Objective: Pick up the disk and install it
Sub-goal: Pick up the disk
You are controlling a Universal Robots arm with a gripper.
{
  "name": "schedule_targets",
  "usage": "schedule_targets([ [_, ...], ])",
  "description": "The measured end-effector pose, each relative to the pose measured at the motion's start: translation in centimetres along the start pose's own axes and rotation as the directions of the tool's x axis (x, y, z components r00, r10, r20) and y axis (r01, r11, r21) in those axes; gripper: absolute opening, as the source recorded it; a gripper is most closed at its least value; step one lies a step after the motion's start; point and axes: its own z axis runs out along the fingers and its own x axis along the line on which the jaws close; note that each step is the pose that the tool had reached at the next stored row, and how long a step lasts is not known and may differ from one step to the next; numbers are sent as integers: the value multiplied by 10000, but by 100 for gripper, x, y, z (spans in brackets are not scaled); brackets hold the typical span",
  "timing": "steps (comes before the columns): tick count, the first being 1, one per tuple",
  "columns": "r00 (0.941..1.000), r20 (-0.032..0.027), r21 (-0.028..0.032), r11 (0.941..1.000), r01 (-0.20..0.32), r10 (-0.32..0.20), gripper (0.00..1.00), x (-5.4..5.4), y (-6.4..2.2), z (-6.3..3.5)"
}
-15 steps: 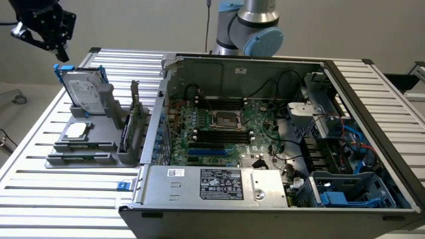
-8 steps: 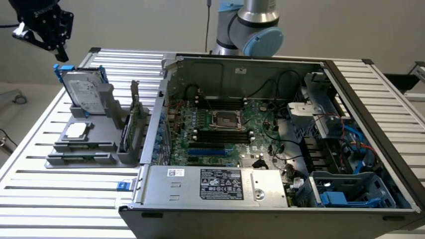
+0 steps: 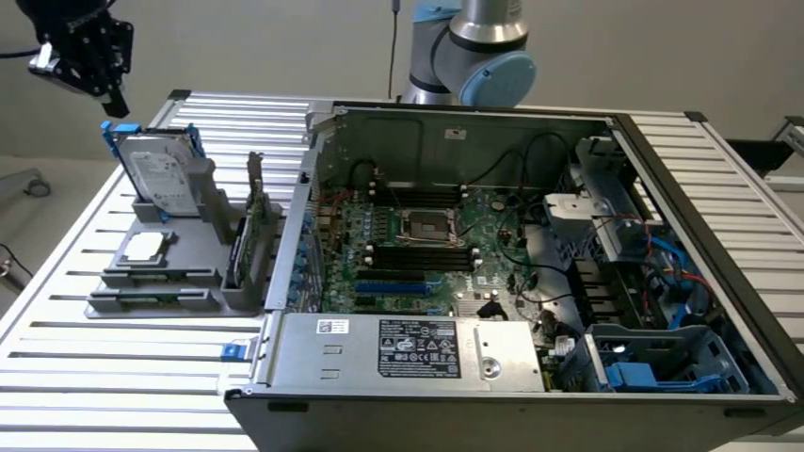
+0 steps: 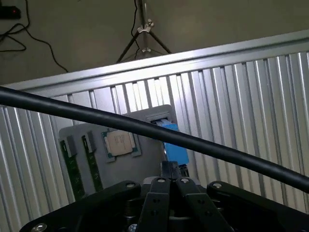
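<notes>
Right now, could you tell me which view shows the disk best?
The exterior view: the disk stands upright in its grey holder, broad face visible. The wrist view shows its blue-framed top edge, crossed by a black cable.

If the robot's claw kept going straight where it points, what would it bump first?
Most likely the disk, standing on edge in the grey holder: the shut gripper points down at its blue-framed top edge. Depth is unclear, so it might just miss.

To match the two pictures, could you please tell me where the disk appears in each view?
Exterior view: the disk stands upright in the grey holder, at the exterior view's left.
Wrist view: its blue edge lies just beyond the pincer, partly behind the black cable.
Shared landmark: the square silver chip.
</notes>
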Motion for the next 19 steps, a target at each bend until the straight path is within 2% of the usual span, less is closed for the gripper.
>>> schedule_targets([
  [4,9974,-35,-10,9974,718,-718,11,0,0,0],
  [8,9895,-69,-23,9895,1444,-1444,11,0,0,0],
  [13,9723,-109,-42,9723,2336,-2336,11,0,0,3],
  [17,9526,-137,-61,9527,3038,-3039,11,0,0,5],
  [19,9484,-139,-64,9485,3168,-3169,11,-15,6,5],
])
